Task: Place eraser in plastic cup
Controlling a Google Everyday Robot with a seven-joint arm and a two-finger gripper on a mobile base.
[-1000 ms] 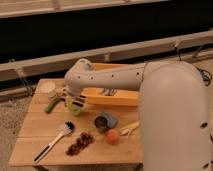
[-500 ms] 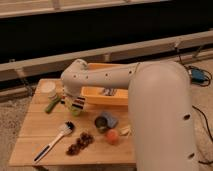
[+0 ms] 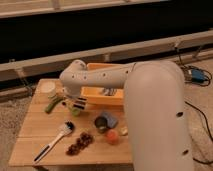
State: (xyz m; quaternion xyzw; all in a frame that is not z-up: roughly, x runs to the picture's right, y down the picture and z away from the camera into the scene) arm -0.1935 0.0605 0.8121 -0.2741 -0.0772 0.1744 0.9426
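My gripper (image 3: 77, 103) hangs at the end of the white arm, over the left part of the wooden table (image 3: 35, 132). It is opening. Just under it, a bit of the light-green plastic cup (image 3: 74, 111) shows, mostly hidden by the gripper. The gripper's fingers are at the cup's top; I cannot tell whether they touch the cup.
An orange bin (image 3: 100, 96) stands behind the gripper. A white round tub (image 3: 48, 88) and a long green piece (image 3: 52, 105) lie to the left. Nearer the front are a dark can (image 3: 101, 124), a blue-grey piece (image 3: 111, 119), an orange fruit (image 3: 112, 136), dark berries (image 3: 80, 143) and a brush (image 3: 52, 141).
The big arm segment has swung left and fills less of the right side. The gripper has stayed over the cup, a little lower.
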